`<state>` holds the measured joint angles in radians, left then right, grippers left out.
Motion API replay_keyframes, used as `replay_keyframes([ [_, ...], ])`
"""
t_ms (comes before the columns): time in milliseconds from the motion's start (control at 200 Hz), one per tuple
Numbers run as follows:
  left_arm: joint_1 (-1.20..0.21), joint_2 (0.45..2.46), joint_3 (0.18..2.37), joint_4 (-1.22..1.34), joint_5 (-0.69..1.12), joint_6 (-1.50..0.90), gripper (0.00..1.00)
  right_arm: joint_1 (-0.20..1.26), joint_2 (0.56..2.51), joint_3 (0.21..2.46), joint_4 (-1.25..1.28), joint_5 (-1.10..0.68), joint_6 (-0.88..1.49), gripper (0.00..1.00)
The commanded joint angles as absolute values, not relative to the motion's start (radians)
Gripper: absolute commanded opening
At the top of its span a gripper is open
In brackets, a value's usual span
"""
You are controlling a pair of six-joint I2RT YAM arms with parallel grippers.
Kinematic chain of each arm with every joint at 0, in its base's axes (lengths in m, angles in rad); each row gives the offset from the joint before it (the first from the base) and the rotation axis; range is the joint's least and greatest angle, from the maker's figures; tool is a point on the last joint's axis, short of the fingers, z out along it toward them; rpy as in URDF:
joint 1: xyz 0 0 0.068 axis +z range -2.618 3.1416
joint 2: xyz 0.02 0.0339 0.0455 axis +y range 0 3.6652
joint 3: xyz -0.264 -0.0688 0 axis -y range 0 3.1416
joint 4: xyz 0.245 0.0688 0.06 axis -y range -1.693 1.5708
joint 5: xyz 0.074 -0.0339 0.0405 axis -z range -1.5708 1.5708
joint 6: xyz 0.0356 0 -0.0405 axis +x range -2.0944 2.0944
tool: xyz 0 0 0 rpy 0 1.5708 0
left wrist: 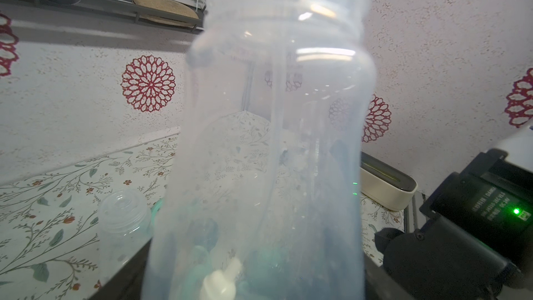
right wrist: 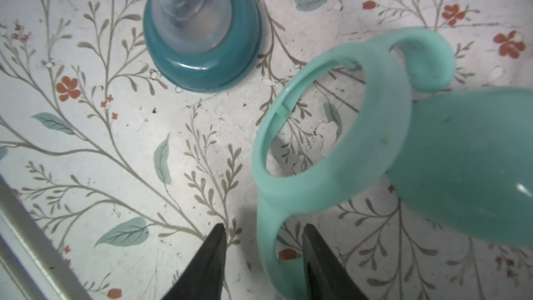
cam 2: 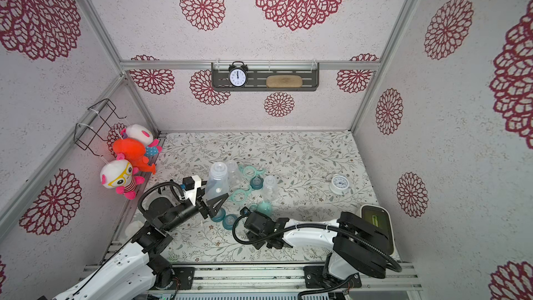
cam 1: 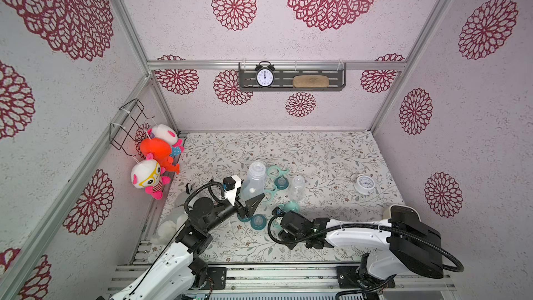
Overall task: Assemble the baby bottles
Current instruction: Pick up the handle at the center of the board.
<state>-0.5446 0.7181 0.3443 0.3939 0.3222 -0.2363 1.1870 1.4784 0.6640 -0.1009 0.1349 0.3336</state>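
Floral mat (cam 1: 317,151) w/ clear curvy bottle (cam 1: 253,181)

Left arm (cam 1: 176,258): white shells with small dark screw holes, black joint blocks.
Right arm (cam 1: 357,230): white forearm shell, bulky black housing at its 3 o'clock end.
Cables: black corrugated hose (cam 1: 199,189) on the left arm; another looping at 9 o'clock of the right wrist.
Left wrist camera (cam 1: 230,183): black block on white bracket, blue plug.
Right gripper (right wrist: 263,227): black fingers (right wrist: 202,266) tapering to points.
Marking: green light (left wrist: 516,212) and white print on black motor housing (left wrist: 476,206).
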Motion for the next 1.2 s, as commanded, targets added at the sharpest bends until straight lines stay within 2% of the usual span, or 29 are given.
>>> replay_keyframes([
  [0,-0.538,0.7,0.33,0.393,0.312,-0.235,0.0,1.179,1.482,0.656,-0.06,0.133,0.344,0.41],
  [180,-0.538,0.698,0.324,0.396,0.31,-0.239,0.0,1.173,1.485,0.637,-0.034,0.123,0.353,0.33],
  [345,-0.537,0.697,0.322,0.395,0.309,-0.239,0.0,1.166,1.491,0.634,-0.022,0.11,0.338,0.2],
  [565,-0.537,0.693,0.319,0.393,0.307,-0.241,0.0,1.146,1.475,0.638,-0.012,0.101,0.306,0.12],
  [751,-0.537,0.691,0.317,0.391,0.304,-0.239,0.0,1.117,1.458,0.65,-0.008,0.083,0.272,0.0],
  [976,-0.537,0.699,0.297,0.423,0.281,-0.244,0.0,1.092,1.415,0.695,-0.035,0.015,0.269,0.0],
  [1191,-0.538,0.723,0.29,0.47,0.272,-0.233,0.0,1.088,1.261,0.749,-0.095,0.011,0.329,0.0],
])
